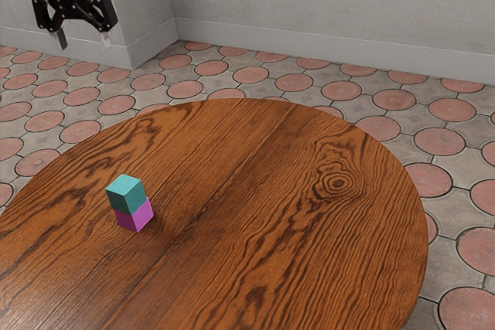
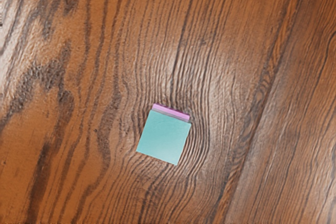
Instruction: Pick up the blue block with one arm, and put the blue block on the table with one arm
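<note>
Evidently, pick and placing both remain: the black two-finger gripper (image 1: pixel 83 39) hangs wide open, empty, and the teal-blue cube (image 1: pixel 125 192) sits atop a magenta cube (image 1: pixel 141 216) on the round wooden table (image 1: pixel 247 214).

The upper block (image 1: pixel 124 192) is blue-green, teal on its sides and paler on top; the lower block (image 1: pixel 136 216) is pinkish purple. The table (image 1: pixel 255 191) is orange-brown with dark wavy wood grain. Dusty pink discs pattern the grey floor (image 1: pixel 69 117); the walls (image 1: pixel 325 5) are pale grey; the end effector (image 1: pixel 83 35) is black.
</note>
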